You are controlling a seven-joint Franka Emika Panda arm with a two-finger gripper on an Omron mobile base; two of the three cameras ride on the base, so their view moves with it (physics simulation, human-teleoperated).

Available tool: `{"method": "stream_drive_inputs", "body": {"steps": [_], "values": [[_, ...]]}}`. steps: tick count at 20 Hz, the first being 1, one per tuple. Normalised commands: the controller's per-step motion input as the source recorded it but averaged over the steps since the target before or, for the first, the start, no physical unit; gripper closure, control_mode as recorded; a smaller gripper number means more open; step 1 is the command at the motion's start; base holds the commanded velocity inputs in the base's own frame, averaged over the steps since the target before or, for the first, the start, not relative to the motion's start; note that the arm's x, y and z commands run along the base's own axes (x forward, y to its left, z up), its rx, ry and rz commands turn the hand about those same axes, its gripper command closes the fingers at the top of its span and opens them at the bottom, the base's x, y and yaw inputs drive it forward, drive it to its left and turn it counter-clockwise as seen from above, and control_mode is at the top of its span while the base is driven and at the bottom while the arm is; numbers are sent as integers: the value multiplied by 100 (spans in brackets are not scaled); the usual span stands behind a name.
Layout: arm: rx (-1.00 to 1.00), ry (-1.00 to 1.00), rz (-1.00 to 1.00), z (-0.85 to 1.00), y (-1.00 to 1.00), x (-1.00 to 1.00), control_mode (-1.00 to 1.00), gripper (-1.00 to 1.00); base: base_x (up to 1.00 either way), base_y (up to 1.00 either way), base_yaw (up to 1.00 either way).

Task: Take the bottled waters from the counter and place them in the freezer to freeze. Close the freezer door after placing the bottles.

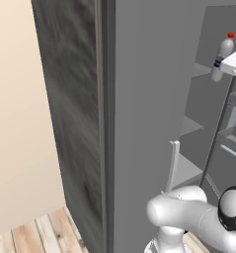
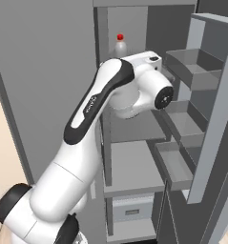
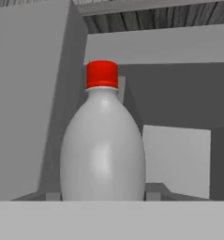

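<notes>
The arm rises from the base, bends at a dark elbow joint, and extends upward and forward into the open freezer. In the right base view the upper link slopes up to the right and the wrist sits at the level of an upper inner shelf. In the left base view the white hand enters from the right edge, level with the same shelf.

The gripper is at the red-capped water bottle. In the left base view the hand meets the bottle at its dark blue label band. The fingertips cannot be made out in any view. The bottle fills the centre of the hand view directly ahead of the jaws, but whether they are closed on it cannot be told.

The bottle stands upright in the upper part of the freezer, near its left inner wall. In the right base view its red cap and neck show above the wrist. Whether its base rests on the shelf cannot be told.

The freezer door stands open to the right, its inner bins facing the compartment.
</notes>
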Motion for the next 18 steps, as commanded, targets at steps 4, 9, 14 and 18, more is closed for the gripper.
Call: {"method": "stream_drive_inputs", "body": {"steps": [4,9,14,18], "values": [[0,1,0,3,-18,42,-100,100,0,0,0],[0,4,0,0,-19,54,-100,100,0,0,0],[0,3,0,0,-13,53,-100,100,0,0,0],[0,3,0,0,-13,56,-100,100,0,0,0]]}}
